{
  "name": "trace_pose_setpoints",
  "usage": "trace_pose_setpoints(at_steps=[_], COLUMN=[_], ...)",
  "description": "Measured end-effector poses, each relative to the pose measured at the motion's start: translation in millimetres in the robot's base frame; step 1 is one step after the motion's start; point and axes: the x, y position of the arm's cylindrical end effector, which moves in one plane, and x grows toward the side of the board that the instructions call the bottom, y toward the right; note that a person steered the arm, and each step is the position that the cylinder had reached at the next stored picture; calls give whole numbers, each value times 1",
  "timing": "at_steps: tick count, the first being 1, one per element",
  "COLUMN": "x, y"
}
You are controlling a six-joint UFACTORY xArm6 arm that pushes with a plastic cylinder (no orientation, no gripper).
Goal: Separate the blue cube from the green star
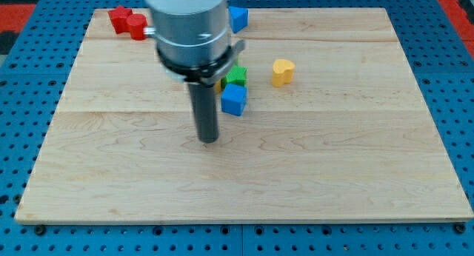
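My tip point(209, 140), a bare rod with no fingers, rests beside the blue cube point(234, 100), which touches the green star point(235, 75), poised to push it away.

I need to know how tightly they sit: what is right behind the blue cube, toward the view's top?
The green star sits right behind the blue cube, apparently touching. The arm hides its left part. My tip is lower left.
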Motion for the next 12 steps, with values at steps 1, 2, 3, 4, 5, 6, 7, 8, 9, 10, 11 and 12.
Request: trace_pose_setpoints(at_steps=[1,2,3,4,5,6,7,8,9,10,11,12], x=[-24,-36,-37,-43,-25,-18,-29,-34,-32,-20,-19,-23], y=[19,23,45,46,37,-2,-29,-33,-2,44,71,46])
